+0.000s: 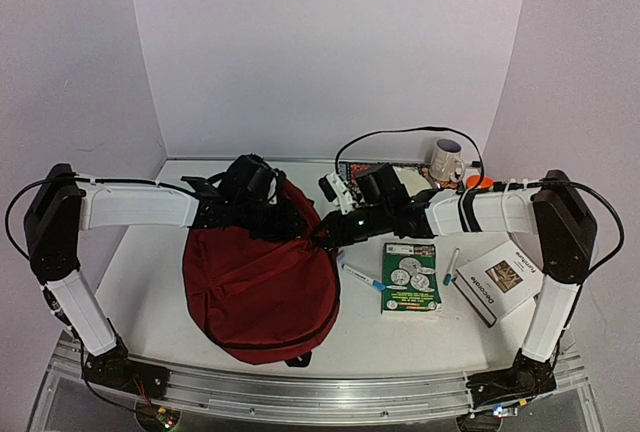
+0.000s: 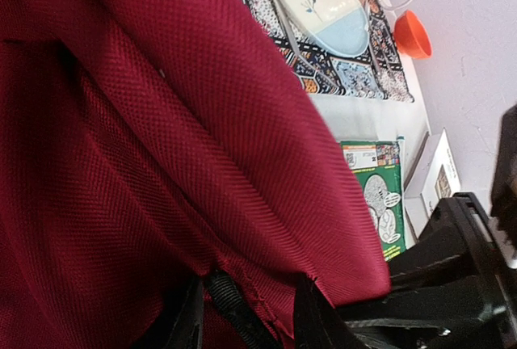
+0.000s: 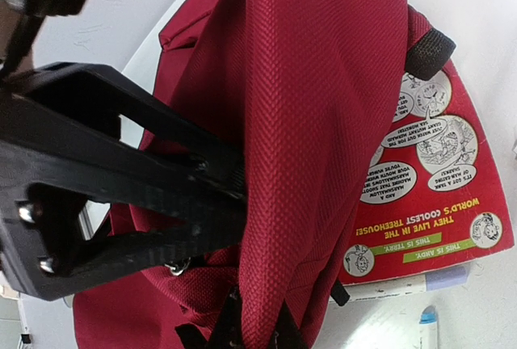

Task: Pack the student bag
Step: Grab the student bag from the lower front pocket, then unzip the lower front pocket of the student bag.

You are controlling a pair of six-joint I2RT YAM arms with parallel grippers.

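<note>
Where the left arm reaches in from the left, its tool point(image 2: 250, 326) is clamped on a fold of the student bag point(image 1: 260, 287) at the bag's far top edge — red fabric and a bit of black zipper sit between the black fingers point(image 2: 313, 317). The bag lies on the white bench point(image 1: 150, 282), left of centre, slumped, with its top edge held up between the two arms. The right tool point(image 3: 254, 334) grips the same upper edge from the right side, fabric nipped between its fingers, just beside the left tool. A red-covered book point(image 3: 428, 203) lies flat, partly under the bag's right edge. Next to the right: a blue-capped pen point(image 1: 362, 277), then a green book point(image 1: 410, 277) lying flat, a second pen point(image 1: 451, 265), and a white book point(image 1: 497, 280) near the right arm. At the back — a patterned mat point(image 2: 355, 74) with a plate point(image 2: 319, 2) on it, a mug point(image 1: 447, 160), an orange bowl point(image 1: 478, 181).
</note>
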